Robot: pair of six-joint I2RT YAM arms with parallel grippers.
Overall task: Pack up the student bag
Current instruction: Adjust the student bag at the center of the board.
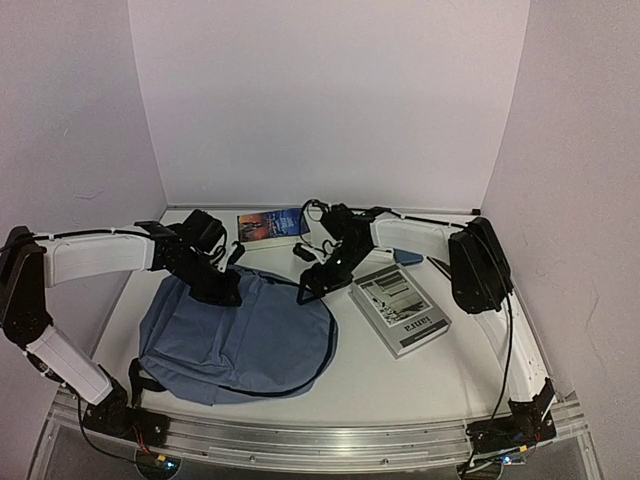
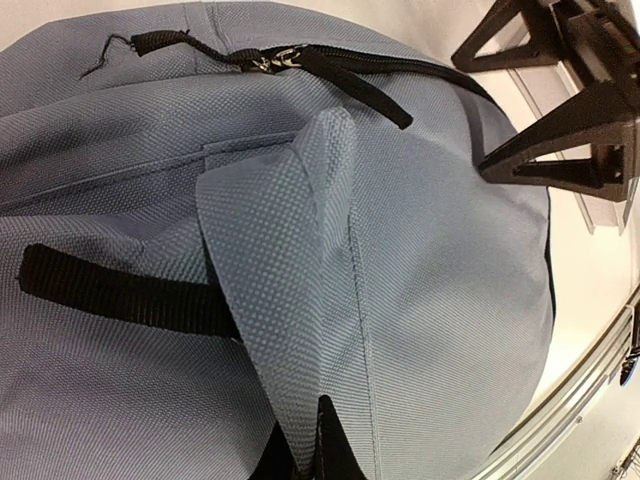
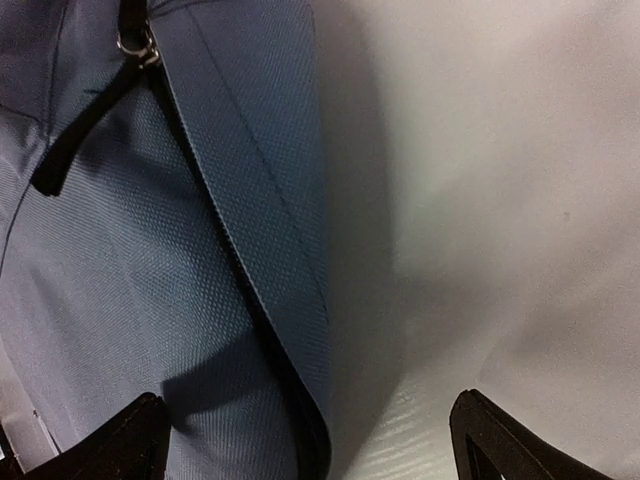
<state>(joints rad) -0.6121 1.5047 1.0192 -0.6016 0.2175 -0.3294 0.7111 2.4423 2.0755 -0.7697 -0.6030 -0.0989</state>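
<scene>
Top external view: soft slate-blue fabric backpack (image 1: 235, 335) lies flat on the white table (image 1: 400, 385), left of centre, with its black straps toward the near edge. Left gripper (image 1: 228, 290) sits on the bag's far edge. Left wrist view: jaws closed tight, pinching a raised fold of the blue cloth. Right gripper (image 1: 312, 283) is at the bag's far right edge, jaws spread wide, holding nothing. Right wrist view: one finger (image 3: 130, 440) over fabric, the other over bare table. Dark zipper with metal pull (image 2: 268, 60) runs along the rim.

Grey rectangular book (image 1: 400, 308) lies right of the bag, apart from it; large cover title upside down and partly readable, other lettering too small to read. Blue-covered booklet (image 1: 272, 223) by the far wall, print illegible.

Pale lilac-white walls (image 1: 330, 100) on three sides. Aluminium rail (image 1: 330, 435) along the near edge.
</scene>
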